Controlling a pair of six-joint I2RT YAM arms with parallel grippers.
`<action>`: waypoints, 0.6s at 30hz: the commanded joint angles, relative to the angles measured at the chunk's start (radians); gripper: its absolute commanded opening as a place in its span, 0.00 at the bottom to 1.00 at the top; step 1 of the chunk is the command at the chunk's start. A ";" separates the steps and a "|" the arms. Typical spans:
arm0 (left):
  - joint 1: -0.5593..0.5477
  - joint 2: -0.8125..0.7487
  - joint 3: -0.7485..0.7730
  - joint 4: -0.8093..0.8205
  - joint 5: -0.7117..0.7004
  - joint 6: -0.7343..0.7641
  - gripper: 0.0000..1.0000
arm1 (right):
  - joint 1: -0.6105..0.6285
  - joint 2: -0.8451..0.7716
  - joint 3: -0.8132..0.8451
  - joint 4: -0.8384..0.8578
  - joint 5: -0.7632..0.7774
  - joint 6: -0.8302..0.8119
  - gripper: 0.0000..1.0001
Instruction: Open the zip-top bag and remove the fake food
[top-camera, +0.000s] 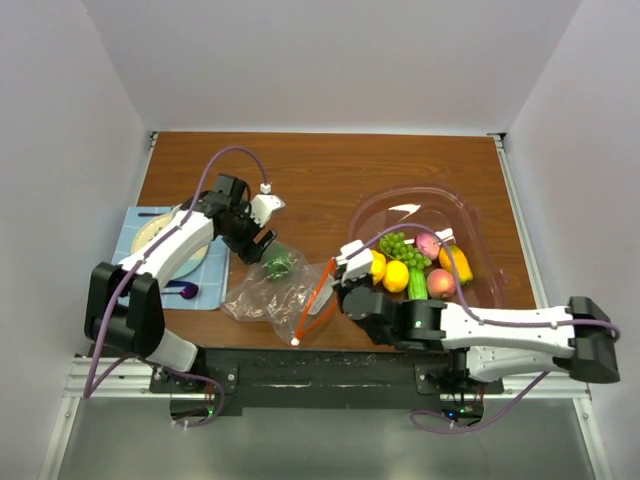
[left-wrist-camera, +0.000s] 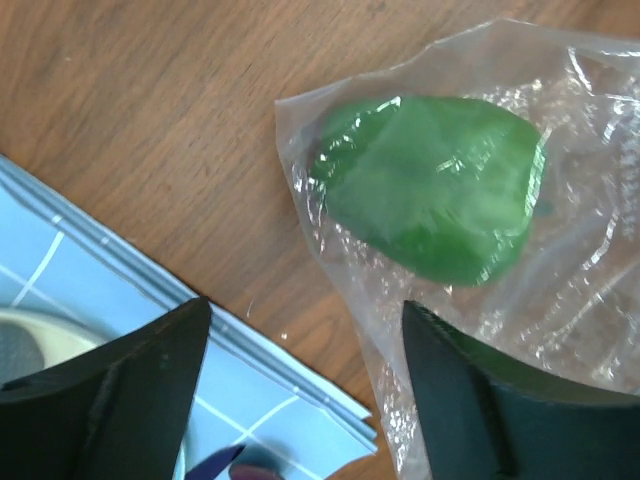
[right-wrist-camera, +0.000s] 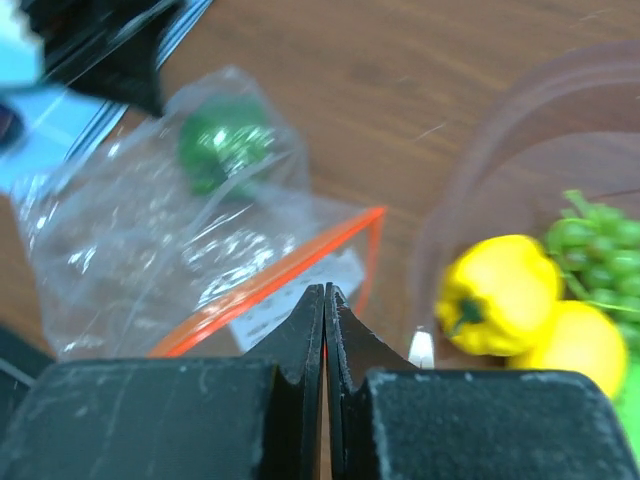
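Zip-top bag (top-camera: 250, 298) lies between blue mat (top-camera: 130, 240) and pink tub (top-camera: 487, 262).

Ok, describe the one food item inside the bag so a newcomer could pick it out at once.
Left of the pink-tinted tub on the wooden table lies a crumpled clear zip-top bag with an orange strip. At its far end sits one dark green lump. It alone is under plastic; the other pieces lie loose in the tub.
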 joint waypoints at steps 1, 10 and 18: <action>-0.029 0.047 0.046 0.075 -0.019 -0.036 0.77 | 0.027 0.087 0.009 0.141 -0.081 0.000 0.00; -0.050 0.083 0.035 0.112 -0.022 -0.040 0.44 | 0.031 0.185 -0.005 0.221 -0.158 0.052 0.00; -0.055 0.103 -0.009 0.149 -0.045 -0.030 0.22 | 0.048 0.222 -0.025 0.232 -0.146 0.092 0.00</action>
